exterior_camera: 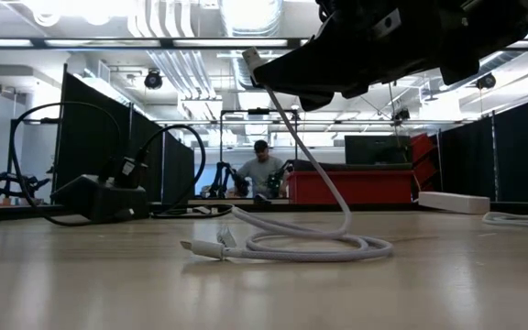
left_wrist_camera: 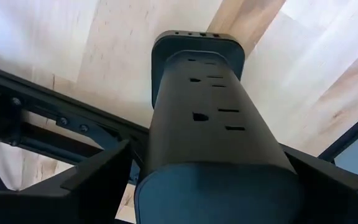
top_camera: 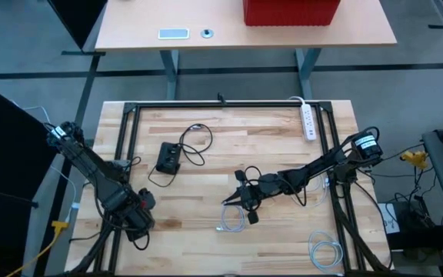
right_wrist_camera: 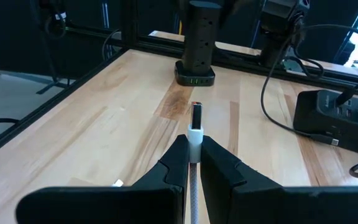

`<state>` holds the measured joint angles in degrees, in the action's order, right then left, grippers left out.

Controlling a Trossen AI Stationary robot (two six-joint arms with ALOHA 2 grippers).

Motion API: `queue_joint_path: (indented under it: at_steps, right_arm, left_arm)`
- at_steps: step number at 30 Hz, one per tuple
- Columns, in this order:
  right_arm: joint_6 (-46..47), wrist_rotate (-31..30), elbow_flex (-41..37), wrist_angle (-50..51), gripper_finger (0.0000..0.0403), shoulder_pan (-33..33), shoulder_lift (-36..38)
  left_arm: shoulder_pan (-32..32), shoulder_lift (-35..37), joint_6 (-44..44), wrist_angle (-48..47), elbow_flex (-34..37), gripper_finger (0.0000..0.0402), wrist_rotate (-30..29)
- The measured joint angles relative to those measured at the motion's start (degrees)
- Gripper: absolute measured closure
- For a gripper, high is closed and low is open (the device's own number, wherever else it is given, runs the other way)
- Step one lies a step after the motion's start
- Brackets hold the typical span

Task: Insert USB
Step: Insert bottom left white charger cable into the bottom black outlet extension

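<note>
A black power tower (right_wrist_camera: 197, 38) stands upright on its base near the table's left near corner, with USB ports low on its base (right_wrist_camera: 195, 79). My left gripper (left_wrist_camera: 210, 177) points down over the tower's top (left_wrist_camera: 197, 93), open, one finger on either side of it. My right gripper (right_wrist_camera: 194, 155) is near the table's middle, about level, shut on the plug end of a white USB cable (exterior_camera: 317, 179). The metal plug (right_wrist_camera: 197, 115) points toward the tower. The cable's coil (top_camera: 233, 221) lies on the table. My left gripper straddles the tower's upper end from above; whether its fingers (left_wrist_camera: 98, 177) touch the tower's sides I cannot tell. My right gripper pinches the cable's white plug housing (right_wrist_camera: 194, 135) between its two fingers, which lie along the plug. The metal plug sticks out ahead, clear of the table. The cable hangs slack below, down to its coil (exterior_camera: 310, 244).
A black box (top_camera: 168, 158) with dark cords lies left of the middle. A white power strip (top_camera: 308, 121) lies at the far right, a second white cable coil (top_camera: 325, 252) at the near right. A black frame (top_camera: 221, 105) borders the table. A person (exterior_camera: 262, 170) sits far behind.
</note>
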<state>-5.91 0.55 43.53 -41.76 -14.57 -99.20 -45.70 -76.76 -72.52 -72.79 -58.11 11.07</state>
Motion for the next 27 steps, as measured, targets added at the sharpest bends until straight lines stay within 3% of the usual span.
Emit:
queue_joint_path:
  at_steps: [3,9,15,19,27]
  right_arm:
    - [0.25,-0.08,0.00,-0.02,0.0389,0.09,-0.01]
    - [1.42,-0.11,-0.02,0.08,0.0389,0.48,-0.02]
    - [3.36,-0.11,-0.04,0.41,0.0389,0.99,-0.02]
    - [4.46,-0.16,-0.04,0.39,0.0389,1.46,-0.02]
    - [6.12,-0.61,0.09,0.38,0.0389,2.41,-0.02]
  left_arm:
    - [-1.58,0.36,-2.17,-0.02,0.00,0.0052,-2.39]
    - [-6.97,2.37,-12.05,0.22,0.02,0.0052,-13.26]
    - [-12.74,2.61,-17.66,0.22,0.38,0.0052,-14.28]
    - [-16.48,2.60,-22.02,0.22,1.52,0.0052,-18.34]
    - [-19.17,2.59,-22.48,1.69,4.59,0.0061,-21.28]
